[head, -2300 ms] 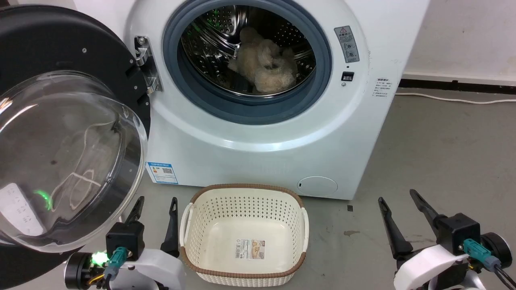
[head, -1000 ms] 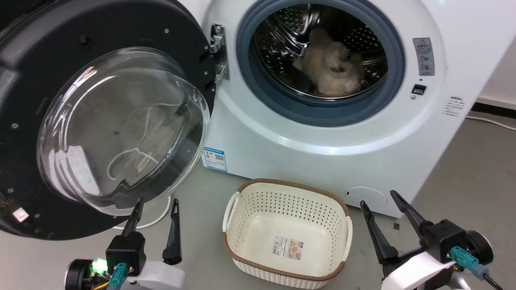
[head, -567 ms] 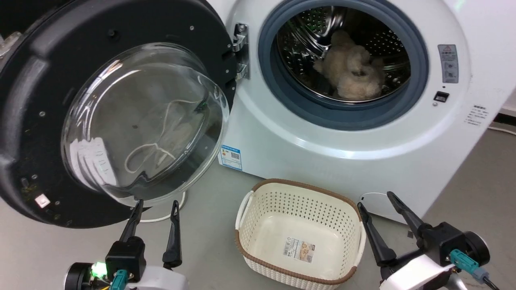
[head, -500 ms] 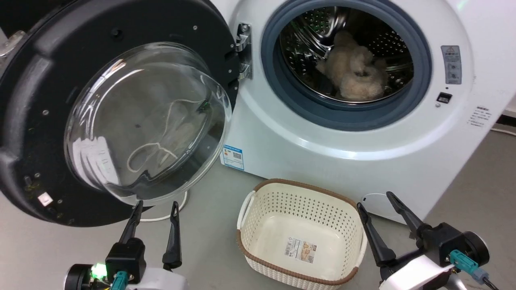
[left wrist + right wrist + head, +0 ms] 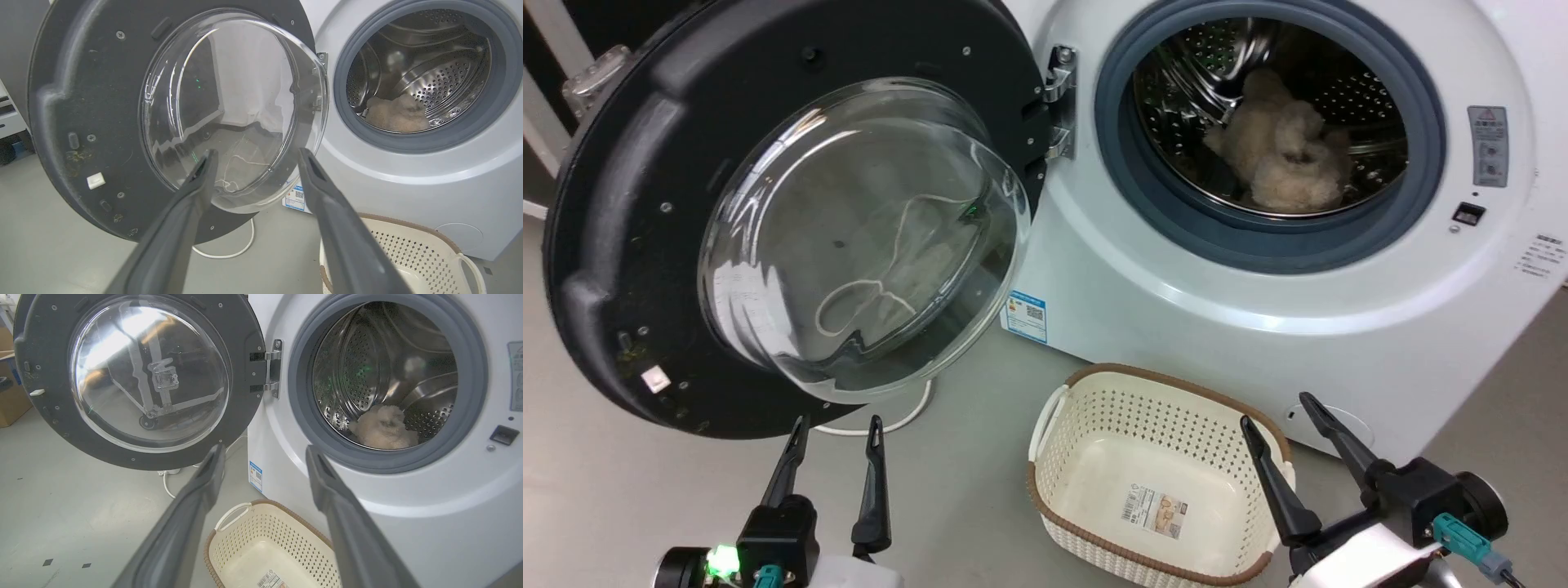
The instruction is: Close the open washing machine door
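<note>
The washing machine door (image 5: 792, 220), swung wide on the hinge (image 5: 1058, 102) at its three o'clock edge, stands at twelve o'clock from the nearer left gripper (image 5: 838, 422), parted and empty; the right gripper (image 5: 1276, 410), likewise parted, sits well apart.

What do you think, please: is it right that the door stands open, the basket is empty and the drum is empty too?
Not quite. The drum is not empty: the head view shows a fluffy cream bundle lying in it. The door does stand open and the basket is empty.
</note>
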